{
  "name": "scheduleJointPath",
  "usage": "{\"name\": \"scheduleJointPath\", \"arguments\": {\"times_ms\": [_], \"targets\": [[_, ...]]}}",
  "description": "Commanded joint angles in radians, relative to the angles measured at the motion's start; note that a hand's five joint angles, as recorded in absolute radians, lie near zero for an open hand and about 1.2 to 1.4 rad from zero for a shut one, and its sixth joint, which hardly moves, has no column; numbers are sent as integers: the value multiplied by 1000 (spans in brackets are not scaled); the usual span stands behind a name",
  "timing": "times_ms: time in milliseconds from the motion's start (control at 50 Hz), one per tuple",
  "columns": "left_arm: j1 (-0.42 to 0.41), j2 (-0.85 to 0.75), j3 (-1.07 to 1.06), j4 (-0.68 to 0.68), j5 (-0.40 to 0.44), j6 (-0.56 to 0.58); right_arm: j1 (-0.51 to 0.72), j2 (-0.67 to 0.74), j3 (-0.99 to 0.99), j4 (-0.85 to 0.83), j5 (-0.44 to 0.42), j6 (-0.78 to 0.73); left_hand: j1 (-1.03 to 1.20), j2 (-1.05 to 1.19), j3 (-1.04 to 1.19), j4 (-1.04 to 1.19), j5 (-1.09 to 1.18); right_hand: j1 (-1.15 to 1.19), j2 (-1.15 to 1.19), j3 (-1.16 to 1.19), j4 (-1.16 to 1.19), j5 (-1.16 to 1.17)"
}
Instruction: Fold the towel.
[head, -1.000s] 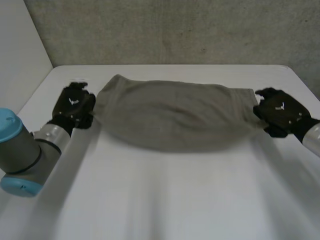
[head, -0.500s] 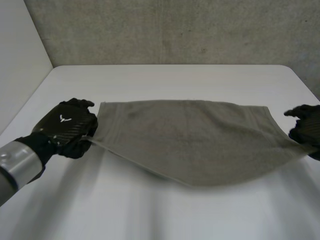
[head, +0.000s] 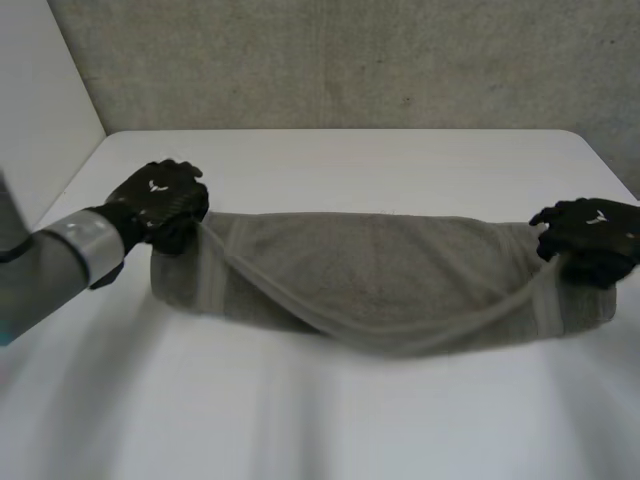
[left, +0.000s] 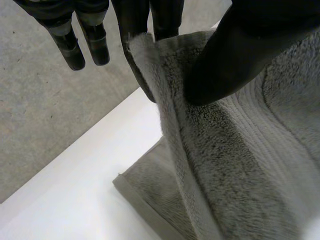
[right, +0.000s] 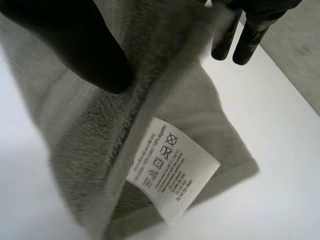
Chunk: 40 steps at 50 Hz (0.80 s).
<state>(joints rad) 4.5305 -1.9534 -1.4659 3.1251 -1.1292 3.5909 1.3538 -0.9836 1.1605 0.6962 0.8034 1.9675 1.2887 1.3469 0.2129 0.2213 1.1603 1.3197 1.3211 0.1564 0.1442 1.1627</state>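
Towel (head: 370, 270) edge now carried farther back over itself, sagging onto bench (head: 330, 420), left hand (head: 160, 200) pinching left corner, right hand (head: 590, 235) pinching right corner.

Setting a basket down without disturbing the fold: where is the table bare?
Bare: the table strip between the towel and the concrete wall, and the broad stretch on the towel's near side. Crowded: the middle band, where left hand and right hand pinch the towel's ends.

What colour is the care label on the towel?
White with dark print; the care label shows best in the right wrist view.
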Motion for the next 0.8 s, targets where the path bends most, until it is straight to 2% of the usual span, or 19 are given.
{"name": "scheduleJointPath", "arguments": {"times_ms": [20,100,140,240,420,800], "targets": [[-34,-165,134,123,-61,-9,88,88,-142,-141,128,221,108,49,-38,-47,61,77,75,18,30,59],[-39,-210,148,217,-64,-26,117,126,-168,-262,149,359,108,49,-38,-47,61,77,75,18,30,59],[-48,-249,150,291,-76,-47,122,135,-168,-305,160,398,108,49,-38,-47,61,77,75,18,30,59],[-57,-300,153,364,-116,-49,134,173,-170,-403,197,453,108,49,-38,-47,61,77,75,18,30,59],[-62,-357,168,412,-132,-49,168,253,-200,-556,310,522,108,49,-38,-47,61,77,75,18,30,59],[-68,-381,171,490,-193,-52,180,329,-229,-695,333,591,108,49,-38,-47,61,77,75,18,30,59]]}}
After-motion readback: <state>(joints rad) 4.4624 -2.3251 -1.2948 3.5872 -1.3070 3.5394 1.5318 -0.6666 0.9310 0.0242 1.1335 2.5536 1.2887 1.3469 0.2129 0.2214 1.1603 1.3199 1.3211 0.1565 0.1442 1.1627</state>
